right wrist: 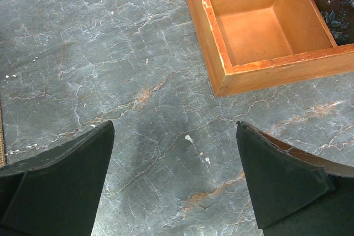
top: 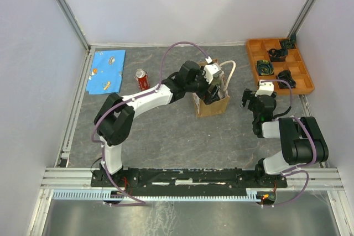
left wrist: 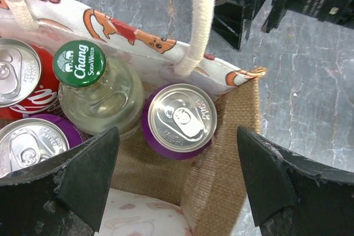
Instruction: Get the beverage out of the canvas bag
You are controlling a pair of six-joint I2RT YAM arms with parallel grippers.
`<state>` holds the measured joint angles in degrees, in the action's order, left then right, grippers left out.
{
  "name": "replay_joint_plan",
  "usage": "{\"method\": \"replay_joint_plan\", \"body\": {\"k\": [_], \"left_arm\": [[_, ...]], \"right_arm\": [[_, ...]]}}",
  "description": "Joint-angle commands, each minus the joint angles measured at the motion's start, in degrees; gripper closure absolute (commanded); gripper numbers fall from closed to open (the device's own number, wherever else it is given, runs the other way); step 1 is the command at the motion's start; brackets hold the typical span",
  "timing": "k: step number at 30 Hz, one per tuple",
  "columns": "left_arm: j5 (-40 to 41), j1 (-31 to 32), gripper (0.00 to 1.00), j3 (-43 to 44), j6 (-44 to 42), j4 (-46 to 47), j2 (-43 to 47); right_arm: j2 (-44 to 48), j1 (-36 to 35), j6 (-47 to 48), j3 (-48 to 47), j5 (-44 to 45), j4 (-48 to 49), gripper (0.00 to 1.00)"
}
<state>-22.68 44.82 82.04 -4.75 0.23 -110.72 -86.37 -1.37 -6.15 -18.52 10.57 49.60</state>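
The tan canvas bag (top: 212, 104) stands mid-table with cream handles. My left gripper (top: 213, 84) hovers open right over its mouth. In the left wrist view the bag's burlap wall (left wrist: 235, 153) and a cream handle (left wrist: 202, 20) show, with drinks upright inside: a purple can (left wrist: 178, 120), a glass bottle with a green Chang cap (left wrist: 80, 63), a red cola can (left wrist: 19, 78) and another purple can (left wrist: 30, 145). The left gripper (left wrist: 177, 178) is open and empty, its jaws straddling the bag's right corner below the purple can. My right gripper (top: 251, 99) is open over bare table (right wrist: 174, 175).
A red can (top: 142, 79) stands on the table left of the bag, near a blue patterned cloth (top: 108, 70). An orange compartment tray (top: 279, 64) with dark parts sits at the back right; its corner (right wrist: 221, 53) lies just ahead of the right gripper.
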Motion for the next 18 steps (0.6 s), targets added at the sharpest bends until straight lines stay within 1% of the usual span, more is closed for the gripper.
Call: {"method": "replay_joint_plan", "body": {"k": [1, 10, 16, 18], "left_arm": [[-3.63, 1.67, 0.07, 0.9, 2.78, -0.29, 5.51], [-3.97, 1.67, 0.07, 4.45, 4.76, -0.56, 2.52], [1.89, 1.66, 0.08, 4.87, 7.02, -0.41, 1.0], [4.64, 1.64, 0.11, 4.74, 9.35, 0.24, 1.68]], "right_arm": [[0.0, 0.14, 0.7, -1.39, -0.22, 1.56, 0.01], [0.0, 0.15, 0.75, -1.36, -0.2, 1.54, 0.01], [0.0, 0.14, 0.75, -1.36, -0.2, 1.55, 0.01], [0.0, 0.17, 0.75, -1.39, -0.2, 1.53, 0.01]]}}
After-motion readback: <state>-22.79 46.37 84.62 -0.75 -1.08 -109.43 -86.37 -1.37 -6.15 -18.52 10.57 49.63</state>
